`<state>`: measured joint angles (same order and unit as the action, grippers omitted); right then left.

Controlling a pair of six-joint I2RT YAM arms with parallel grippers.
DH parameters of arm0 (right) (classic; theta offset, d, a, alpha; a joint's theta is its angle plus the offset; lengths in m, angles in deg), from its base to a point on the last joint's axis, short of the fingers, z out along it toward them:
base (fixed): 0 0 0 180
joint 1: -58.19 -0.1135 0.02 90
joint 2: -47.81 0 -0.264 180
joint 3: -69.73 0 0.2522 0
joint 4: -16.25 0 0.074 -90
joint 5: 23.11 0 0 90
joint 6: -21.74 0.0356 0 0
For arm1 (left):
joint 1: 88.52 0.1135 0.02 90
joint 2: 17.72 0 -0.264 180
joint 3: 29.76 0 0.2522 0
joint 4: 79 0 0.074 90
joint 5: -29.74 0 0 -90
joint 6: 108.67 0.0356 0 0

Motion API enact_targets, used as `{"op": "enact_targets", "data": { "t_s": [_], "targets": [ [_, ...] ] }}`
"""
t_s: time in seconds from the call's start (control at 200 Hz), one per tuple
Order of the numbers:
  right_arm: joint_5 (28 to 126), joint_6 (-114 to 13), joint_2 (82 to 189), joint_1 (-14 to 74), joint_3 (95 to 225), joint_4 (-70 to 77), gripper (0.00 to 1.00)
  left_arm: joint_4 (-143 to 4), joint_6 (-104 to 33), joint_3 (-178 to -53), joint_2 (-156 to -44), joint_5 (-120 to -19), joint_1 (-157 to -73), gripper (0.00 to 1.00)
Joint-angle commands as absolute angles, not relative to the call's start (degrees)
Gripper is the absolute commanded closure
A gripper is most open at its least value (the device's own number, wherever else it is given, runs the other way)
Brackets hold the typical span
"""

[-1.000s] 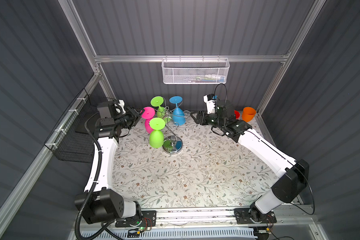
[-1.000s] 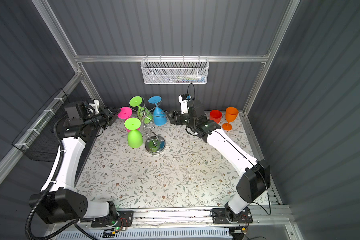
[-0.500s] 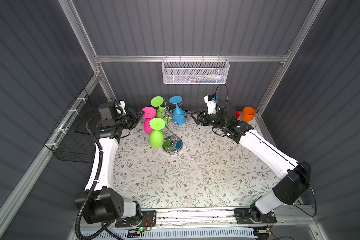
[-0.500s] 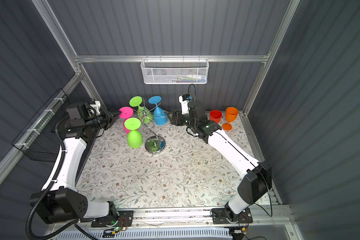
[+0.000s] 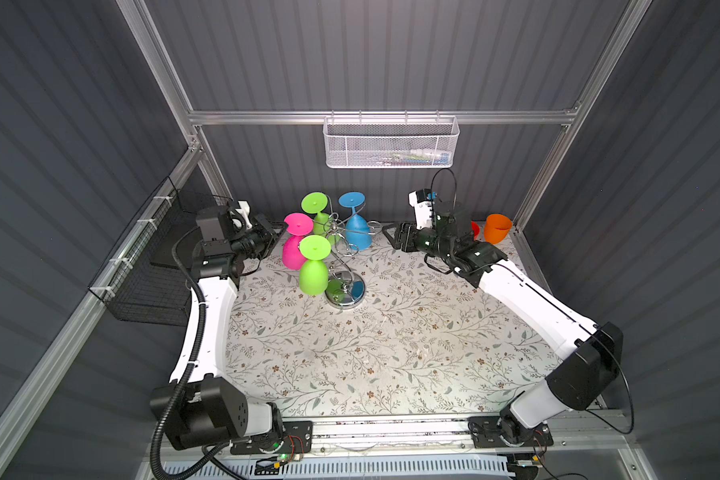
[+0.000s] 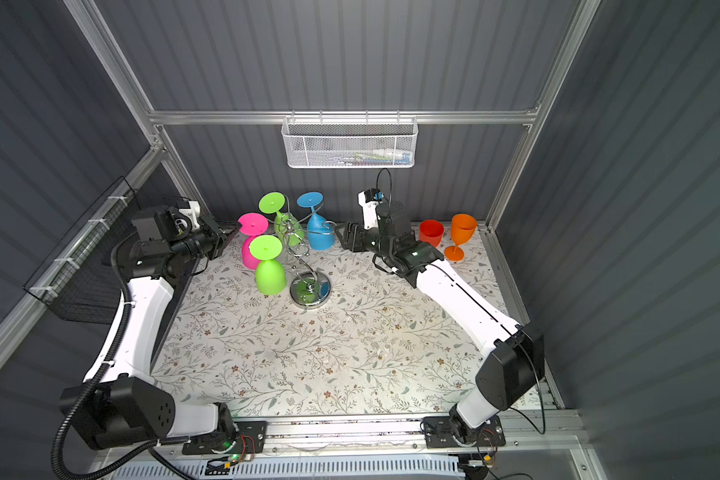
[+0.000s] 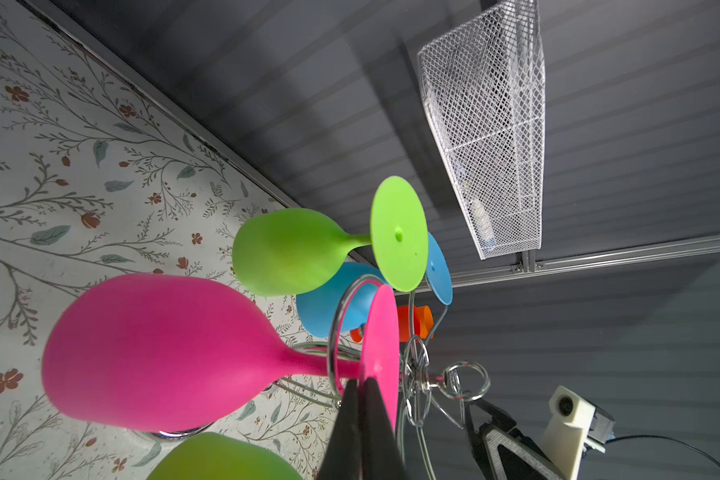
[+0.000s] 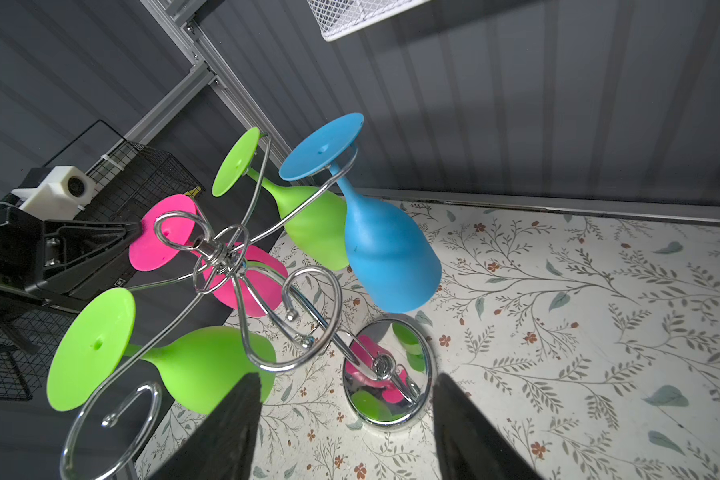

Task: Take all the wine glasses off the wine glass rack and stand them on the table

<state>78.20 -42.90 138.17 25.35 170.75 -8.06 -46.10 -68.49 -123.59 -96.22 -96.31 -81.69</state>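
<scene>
At the back left of the surface (image 5: pixel 371 353), the left jaws are pressed together on the rim of the flat foot of the pink wine glass (image 7: pixel 163 353). In the left wrist view the black fingers (image 7: pixel 375 432) meet right at the edge of that disc, so it looks pinched between them.

The pink glass hangs bowl down, its stem through a curled chrome loop of the wine glass rack (image 5: pixel 346 293). The rack stands toward the back of the surface, left of the middle, with its round mirror base flat on the floral cover. Three more glasses hang from it, all bowl down:
- a front green glass (image 5: pixel 313 277), just beside the pink one
- a rear green glass (image 5: pixel 321 220)
- a blue glass (image 5: pixel 357 235)

The right jaws are spread with nothing between them. They sit near the rack on its right side and point at it, and the right wrist view shows the rack's base past the right fingers (image 8: pixel 233 432).

Behind the right arm, in the back right corner, an orange glass (image 6: pixel 462 228) and a red glass (image 6: pixel 431 232) stand upright. A white mesh basket (image 5: pixel 391 145) hangs on the back rail, and a black wire basket (image 5: pixel 142 282) hangs on the left wall.
</scene>
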Motion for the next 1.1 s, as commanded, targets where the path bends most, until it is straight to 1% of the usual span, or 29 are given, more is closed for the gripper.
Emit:
{"op": "enact_targets", "data": {
  "t_s": [0.0,0.795,1.096],
  "targets": [
    [77.7,-43.7,136.5,24.9,170.0,-6.8,0.34,-47.1,-68.3,-122.9,-94.6,-96.7,-81.5,1.0],
    [76.6,-44.4,135.8,24.8,169.5,-6.7,0.33,-48.3,-70.1,-124.0,-92.1,-92.8,-81.5,1.0],
    [76.3,-44.6,135.4,24.7,169.4,-7.0,0.33,-51.4,-71.8,-123.0,-92.9,-92.4,-81.5,1.0]
  ]
}}
